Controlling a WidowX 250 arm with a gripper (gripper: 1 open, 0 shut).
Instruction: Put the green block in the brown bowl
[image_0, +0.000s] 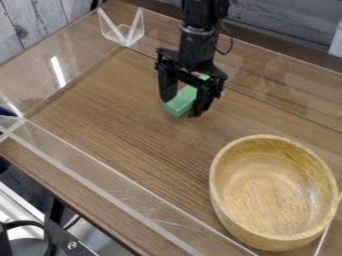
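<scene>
claw (186, 100): pointing down at the wooden table (120, 110), its two fingers spread wide, gripping nothing
green block (179, 103): flat on the table, between the claw's fingers, partly hidden by them
brown bowl (275, 190): lower right of the claw, well apart, nothing in it

This looks like a robot test bench in a lab or workshop rather than a home. A wood-grain counter (120, 120) is fenced by low clear acrylic walls (94, 165) that form a pen around the work area, with a clear angled bracket (123, 28) at the far corner. A black robot arm (203, 25) reaches down over the surface. Behind it runs a whitewashed plank wall (47, 18), and dark cables (34, 238) lie by the near edge.
</scene>
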